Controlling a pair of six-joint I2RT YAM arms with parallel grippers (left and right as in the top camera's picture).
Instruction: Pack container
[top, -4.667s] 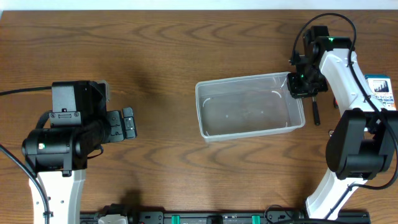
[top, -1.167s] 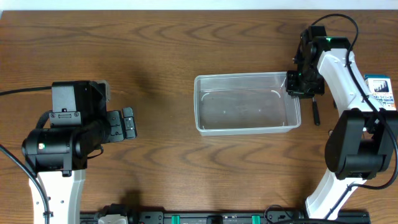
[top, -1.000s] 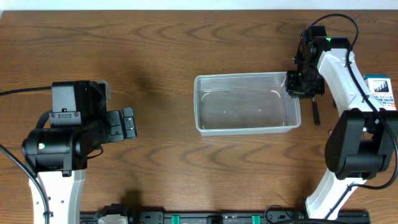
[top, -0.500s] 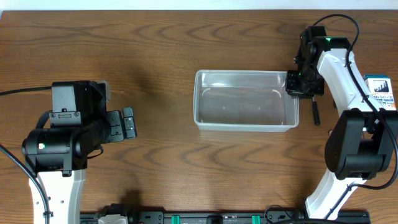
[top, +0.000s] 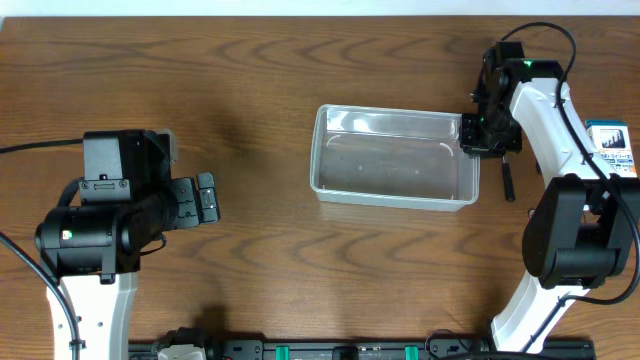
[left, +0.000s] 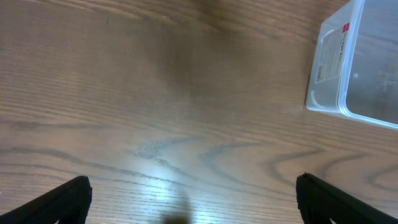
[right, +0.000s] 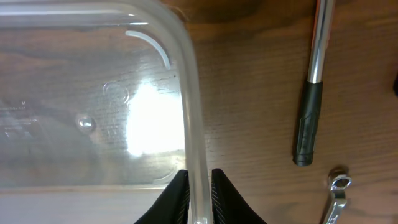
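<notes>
The clear plastic container with rounded corners is empty and lies on the brown wooden worktop, a little toward 3 o'clock from the middle, with its long sides slightly askew. The right claw is clenched on the rim at the tub's 3 o'clock end, a finger on either side of the wall. The step in hand looks like positioning the tub by that rim. Doing it well calls for a firm pinch and a low, slow move, since a thin wall held at one end can flex or swing about the grip.

Just past the claw, at 4 o'clock, lie a black-handled tool with a metal shaft and a small silver spanner. Both are near the tub but apart from it, and dragging it that way would knock them. A blue box stands at the 3 o'clock edge. The left claw, well apart at 9 o'clock, is released and grasps nothing.
</notes>
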